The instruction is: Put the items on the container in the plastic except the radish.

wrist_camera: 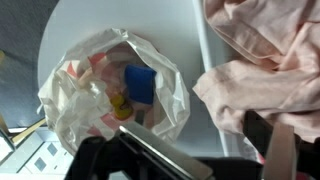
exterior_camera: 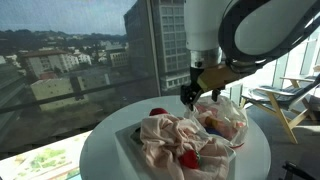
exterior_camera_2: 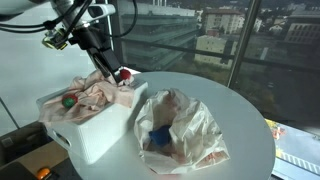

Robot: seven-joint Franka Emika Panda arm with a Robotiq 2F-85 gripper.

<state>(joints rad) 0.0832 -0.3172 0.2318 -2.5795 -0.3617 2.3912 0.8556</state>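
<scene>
The blue oblong (wrist_camera: 138, 83) is seen inside the bag (wrist_camera: 75, 95), left of centre in the wrist view. A yellow piece (wrist_camera: 120, 105) is lodged just below it. In an exterior view the same blue shape (exterior_camera_2: 158, 135) is made out through the glossy bag (exterior_camera_2: 195, 125) at lower centre. The bag is laid open-mouthed just beside the tray (exterior_camera_2: 95, 140); whether the two touch cannot be told.

The tray is set at the left of that frame and is largely filled by crumpled pink cloth (exterior_camera_2: 98, 95). A green bit (exterior_camera_2: 68, 100) is bedded in the cloth at the left, and a red piece (exterior_camera_2: 125, 73) is shown at the tray's upper right corner. In an exterior view a dark red ball (exterior_camera: 158, 112) is seen at the upper edge of the cloth (exterior_camera: 165, 135) and a bright red piece (exterior_camera: 188, 158) at its lower edge. Which of these is the radish cannot be told.

The end effector (exterior_camera: 190, 97) is held above the tray's edge on the bag's side, just right of centre. Its fingers are spread and nothing is gripped.

Everything is carried by a round white tabletop (exterior_camera_2: 245, 115). Buildings (exterior_camera: 60, 70) are seen through a window behind it.
</scene>
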